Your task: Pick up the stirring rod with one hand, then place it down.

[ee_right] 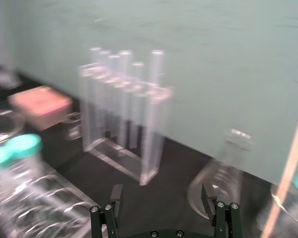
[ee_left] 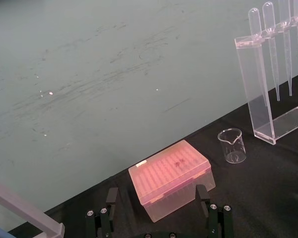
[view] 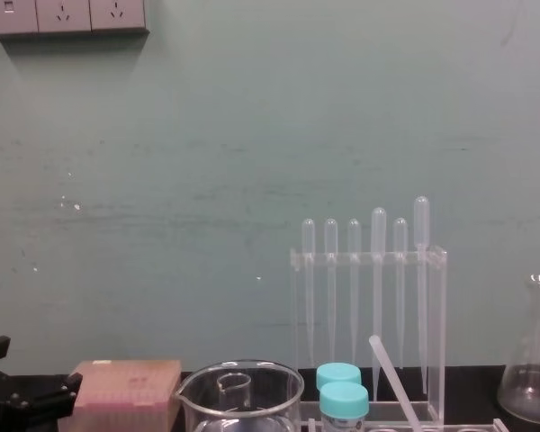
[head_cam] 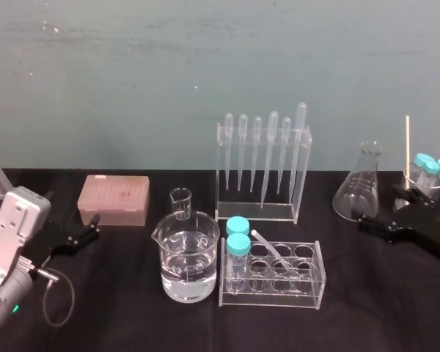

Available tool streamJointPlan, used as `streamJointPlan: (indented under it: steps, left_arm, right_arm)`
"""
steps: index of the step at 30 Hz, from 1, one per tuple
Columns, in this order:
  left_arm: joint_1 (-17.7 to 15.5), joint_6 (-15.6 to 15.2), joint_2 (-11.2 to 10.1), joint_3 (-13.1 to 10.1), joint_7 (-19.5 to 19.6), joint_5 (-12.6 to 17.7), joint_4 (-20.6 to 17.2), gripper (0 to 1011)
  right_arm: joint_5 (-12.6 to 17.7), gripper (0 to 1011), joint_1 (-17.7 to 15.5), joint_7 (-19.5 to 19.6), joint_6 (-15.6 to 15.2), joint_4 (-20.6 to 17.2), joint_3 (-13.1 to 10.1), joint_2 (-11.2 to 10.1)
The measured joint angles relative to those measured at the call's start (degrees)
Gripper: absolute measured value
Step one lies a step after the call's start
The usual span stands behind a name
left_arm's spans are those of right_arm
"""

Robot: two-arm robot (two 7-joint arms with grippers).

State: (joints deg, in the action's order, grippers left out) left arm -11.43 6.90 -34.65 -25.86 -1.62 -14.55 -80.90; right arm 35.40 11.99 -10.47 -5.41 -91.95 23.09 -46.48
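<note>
While the stirring rod (head_cam: 270,248) leans in the tube rack (head_cam: 319,282), top tilted leftward, my right gripper (ee_right: 162,188), fingers spread, sits nearer, right of that rack; my left gripper (head_cam: 94,226), likewise spread, waits farther off left.

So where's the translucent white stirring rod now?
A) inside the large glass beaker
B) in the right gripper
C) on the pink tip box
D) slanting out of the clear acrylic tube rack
D: the translucent white stirring rod slants from a hole in the clear acrylic tube rack; the left gripper and right gripper sit open, off to the sides.
</note>
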Motion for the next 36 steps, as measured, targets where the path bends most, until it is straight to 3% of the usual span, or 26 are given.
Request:
streamJointPlan:
  steps: [7,12,36]
  left_arm:
    - [0.0,0.0,0.0,0.0,0.0,0.0,0.0,1000]
    - [0.0,0.0,0.0,0.0,0.0,0.0,0.0,1000]
    - [0.0,0.0,0.0,0.0,0.0,0.0,0.0,1000]
  right_arm:
    - [-1.7,1002,-2.8,7.8,5.9,5.0,-1.6,7.0]
    - [-3.0,1000,-2.7,10.0,7.0,8.3,-1.6,10.1]
    - [-2.8,1000,-2.6,9.5,6.9,7.6,-1.5,9.3]
